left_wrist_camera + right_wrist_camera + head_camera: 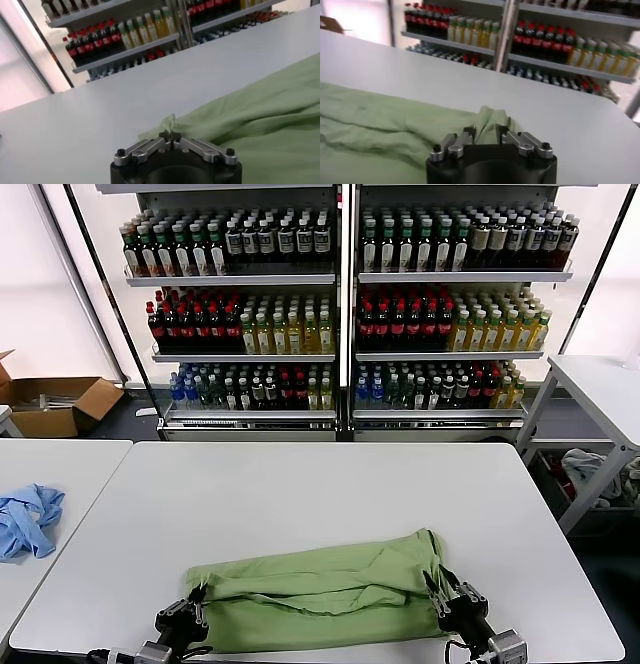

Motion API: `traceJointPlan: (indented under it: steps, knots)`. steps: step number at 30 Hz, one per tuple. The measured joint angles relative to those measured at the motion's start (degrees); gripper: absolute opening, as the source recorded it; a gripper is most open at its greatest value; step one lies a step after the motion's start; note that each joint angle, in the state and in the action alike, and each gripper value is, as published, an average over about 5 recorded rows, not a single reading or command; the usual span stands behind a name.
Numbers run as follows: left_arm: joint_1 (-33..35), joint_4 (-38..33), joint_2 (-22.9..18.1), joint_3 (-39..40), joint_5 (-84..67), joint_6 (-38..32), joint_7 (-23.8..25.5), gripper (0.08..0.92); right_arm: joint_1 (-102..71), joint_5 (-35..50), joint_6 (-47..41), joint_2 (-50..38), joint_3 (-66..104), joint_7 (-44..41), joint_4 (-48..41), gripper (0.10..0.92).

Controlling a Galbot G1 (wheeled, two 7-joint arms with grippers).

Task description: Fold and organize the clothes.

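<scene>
- The green T-shirt (320, 602) lies folded into a wide band along the near edge of the white table (330, 484), its long axis running side to side.
- The left gripper (171, 136) sits at the T-shirt's left end, fingertips pressed together on a small peak of cloth that pokes up between them.
- The right gripper (484, 136) sits at the T-shirt's right end with a clear gap between its fingers; cloth bunches just beyond the tips, but I see no pinch, so this side looks released.
- Risk: with one end pinched and the other free, any lift or pull from the left would drag the T-shirt askew and undo the fold.
- Risk: the left pinch catches only a thin tip of fabric, which could slip out under tension.
- Risk: the T-shirt sits close to the table's near edge, so a tug toward the robot might slide it off.
- The blue garment (28, 520) lies on another table well to the T-shirt's left, out of the way.
</scene>
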Motion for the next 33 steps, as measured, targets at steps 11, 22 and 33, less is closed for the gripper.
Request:
traceJointPlan:
  steps: [11,22,33]
  knots:
    - [1.73,-2.26,3.1,-2.29,-1.3,3.51,-1.35,0.429,3.16,2.28,-8.0,0.65,0.04,15.38,1.42,0.784]
    - [6.15,-9.58,5.95,-8.17,-7.5,5.62,-4.39,0.747,2.25,2.9,-2.22,0.4,8.4,11.37,5.3,0.823]
    - [5.67,-12.88,-1.92,-6.3,-8.94,0.82,-5.36,0.823,-4.19,3.27,14.76,1.49,13.1,0.58,3.9,0.823]
